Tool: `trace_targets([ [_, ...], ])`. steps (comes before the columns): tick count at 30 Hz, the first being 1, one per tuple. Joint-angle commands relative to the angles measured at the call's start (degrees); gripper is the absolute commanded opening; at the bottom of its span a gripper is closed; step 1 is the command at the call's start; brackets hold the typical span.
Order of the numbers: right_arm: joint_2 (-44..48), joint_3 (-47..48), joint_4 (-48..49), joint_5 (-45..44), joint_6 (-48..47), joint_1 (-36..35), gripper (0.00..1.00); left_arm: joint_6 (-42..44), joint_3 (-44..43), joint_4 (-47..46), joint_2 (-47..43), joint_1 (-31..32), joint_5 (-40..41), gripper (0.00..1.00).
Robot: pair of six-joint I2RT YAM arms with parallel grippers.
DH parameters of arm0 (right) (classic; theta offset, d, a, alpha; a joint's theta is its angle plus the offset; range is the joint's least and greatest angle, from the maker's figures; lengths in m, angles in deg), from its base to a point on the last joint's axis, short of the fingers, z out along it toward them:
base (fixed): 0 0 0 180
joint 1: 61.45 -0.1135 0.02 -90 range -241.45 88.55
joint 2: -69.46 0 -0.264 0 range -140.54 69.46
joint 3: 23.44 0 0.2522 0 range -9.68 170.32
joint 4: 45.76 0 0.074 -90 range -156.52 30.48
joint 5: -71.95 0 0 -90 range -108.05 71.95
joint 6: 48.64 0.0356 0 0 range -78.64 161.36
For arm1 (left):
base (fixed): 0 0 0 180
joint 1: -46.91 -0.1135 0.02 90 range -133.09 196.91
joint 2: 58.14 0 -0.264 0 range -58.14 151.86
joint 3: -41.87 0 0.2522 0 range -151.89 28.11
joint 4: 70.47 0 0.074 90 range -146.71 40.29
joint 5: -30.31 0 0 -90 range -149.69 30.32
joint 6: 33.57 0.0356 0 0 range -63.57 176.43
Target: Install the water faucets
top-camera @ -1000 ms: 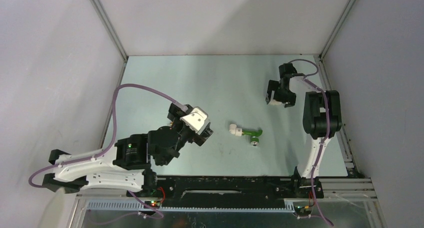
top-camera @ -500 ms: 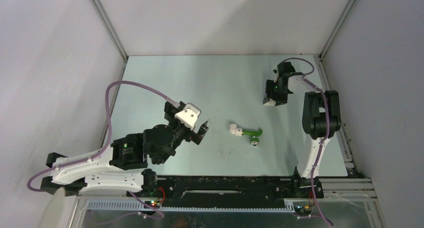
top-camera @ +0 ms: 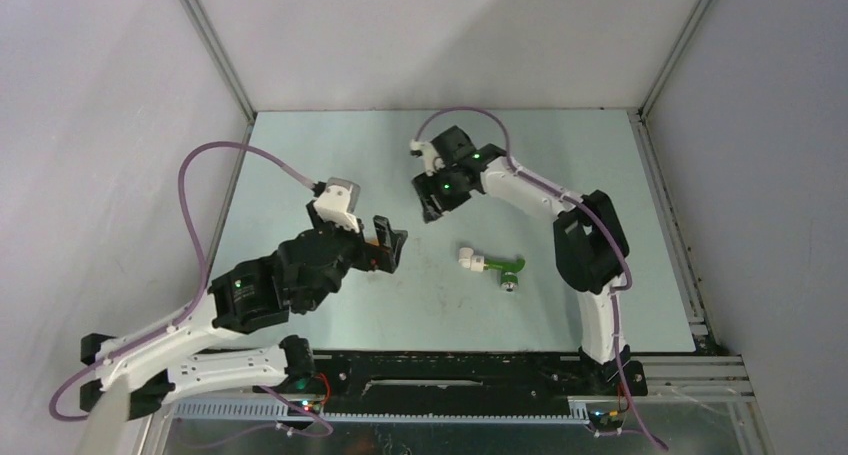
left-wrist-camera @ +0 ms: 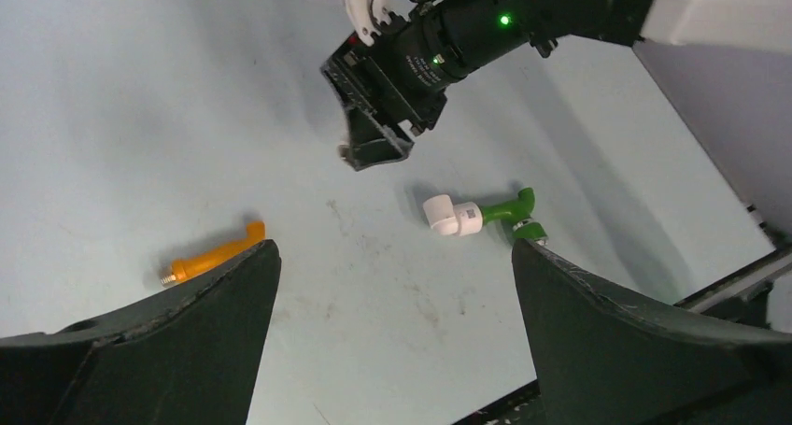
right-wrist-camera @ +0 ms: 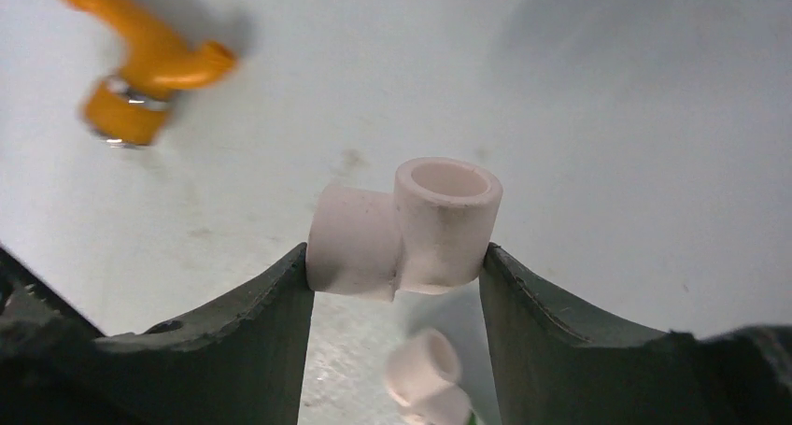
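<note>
The green faucet lies mid-table with a white elbow fitting on its end; both show in the left wrist view, faucet and fitting. The orange faucet lies loose on the table, also seen in the right wrist view; from above only a sliver shows by my left gripper. The left gripper is open and empty above the table between the two faucets. My right gripper is shut on a second white elbow fitting, held above the table.
Grey enclosure walls surround the pale green table. The right arm reaches across the middle, its gripper close in front of the left gripper. The black base rail runs along the near edge.
The right arm has swung from the far right to the table's middle, carrying the white elbow fitting. The left gripper has shifted left and turned, uncovering a sliver of the orange faucet.
</note>
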Motion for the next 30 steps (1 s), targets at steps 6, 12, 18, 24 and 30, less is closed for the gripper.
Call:
trace_targets([
  [6,-1.0,1.2,-3.9,1.0,-2.8,-10.0,0.67,-16.9,4.4,4.6,-6.6,-9.6,-10.6,1.0],
  [12,3.8,-8.3,-0.6,2.1,-1.7,-11.6,0.81,-22.3,10.6,3.5,-8.5,-19.5,-22.8,1.0],
  [18,9.9,-14.2,3.2,9.2,6.6,-8.3,0.85,-24.4,16.4,-3.5,-4.6,-23.5,-34.2,0.97],
  [24,16.6,-21.0,7.9,18.0,14.9,-5.1,0.81,-22.4,19.2,-9.2,2.5,-26.6,-40.9,0.9],
  [30,25.5,-26.2,6.7,19.9,17.3,-2.0,0.82,-3.0,10.9,-0.8,13.5,-26.6,-41.0,0.95],
])
